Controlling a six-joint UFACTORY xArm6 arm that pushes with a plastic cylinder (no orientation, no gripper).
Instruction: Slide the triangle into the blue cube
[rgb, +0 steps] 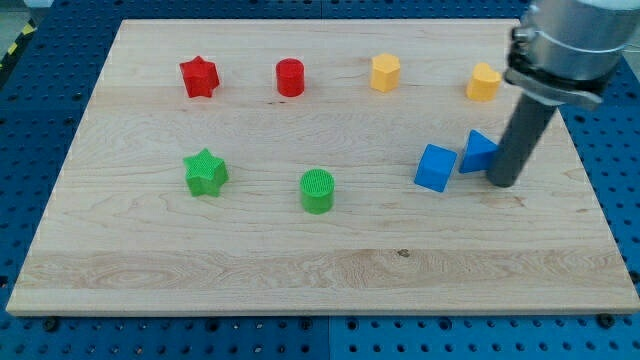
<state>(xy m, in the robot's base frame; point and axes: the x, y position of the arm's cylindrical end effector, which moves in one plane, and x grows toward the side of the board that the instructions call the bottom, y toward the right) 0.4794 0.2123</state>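
Note:
A blue triangle (477, 151) lies at the right of the wooden board, just right of a blue cube (435, 167), with a narrow gap between them. My tip (503, 183) stands on the board right against the triangle's right side, partly hiding it. The rod rises from there to the view's top right.
A red star (199, 76), a red cylinder (290, 77), a yellow hexagon (385, 72) and another yellow block (483, 82) line the top. A green star (205, 172) and a green cylinder (317, 190) sit mid-board. The board's right edge (590, 190) is near the tip.

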